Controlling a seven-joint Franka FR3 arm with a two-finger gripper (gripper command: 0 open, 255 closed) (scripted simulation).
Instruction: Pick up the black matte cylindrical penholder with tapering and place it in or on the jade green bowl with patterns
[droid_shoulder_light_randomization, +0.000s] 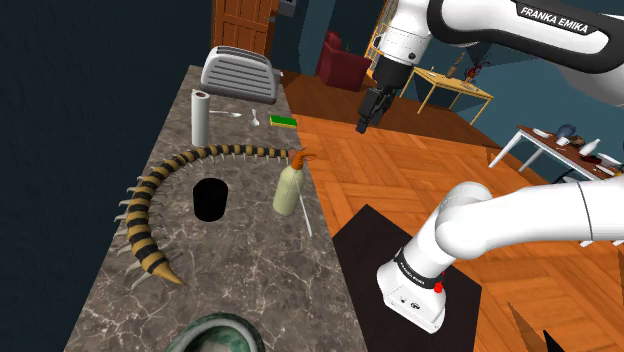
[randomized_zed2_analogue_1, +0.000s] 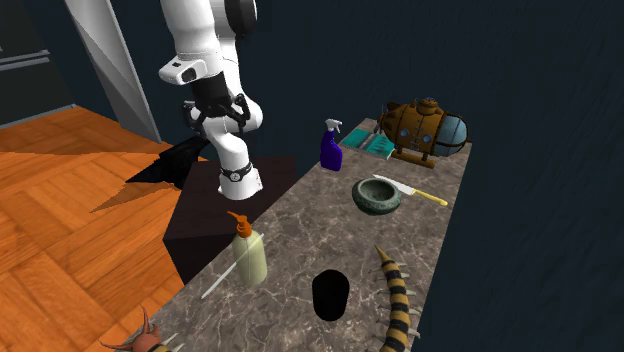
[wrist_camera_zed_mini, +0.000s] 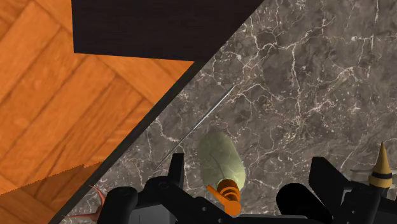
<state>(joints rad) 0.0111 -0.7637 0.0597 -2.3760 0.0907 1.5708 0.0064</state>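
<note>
Green patterned bowl (droid_shoulder_light_randomization: 215, 335) sits closest to the lens, cut by the shoulder view's bottom edge, far below the end effector (droid_shoulder_light_randomization: 368, 110) and off to that view's left of it.

Worktop (droid_shoulder_light_randomization: 250, 270): dark veined marble. Left to right across it:
- striped yellow-and-black centipede toy (droid_shoulder_light_randomization: 150, 215), curled in a long arc
- white paper roll (droid_shoulder_light_randomization: 200, 117), upright
- black penholder (droid_shoulder_light_randomization: 210, 200), upright, mouth up, inside the centipede's arc, not touching it
- grey toaster (droid_shoulder_light_randomization: 238, 70) at the far end
- pale pump bottle (droid_shoulder_light_randomization: 288, 188) with orange top, upright near the worktop's edge
- green sponge (droid_shoulder_light_randomization: 284, 121)

All of these lie lower than the end effector and to the shoulder view's left of it. It hangs high, and the penholder is well apart from it, untouched.

Wrist view: end effector (wrist_camera_zed_mini: 249, 164) with fingers (wrist_camera_zed_mini: 177, 168) spread wide, nothing held. The pump bottle (wrist_camera_zed_mini: 221, 159) shows far beneath, between them. A thin pale stick (wrist_camera_zed_mini: 197, 124) lies beside the bottle, along the worktop's edge.

Second exterior view, left to right: pump bottle (randomized_zed2_analogue_1: 249, 255), penholder (randomized_zed2_analogue_1: 331, 296), purple spray bottle (randomized_zed2_analogue_1: 331, 148), bowl (randomized_zed2_analogue_1: 377, 195), yellow-handled knife (randomized_zed2_analogue_1: 415, 190) lying just behind the bowl, brown submarine model (randomized_zed2_analogue_1: 425, 128). Penholder and bowl are well apart, with bare marble between.
</note>
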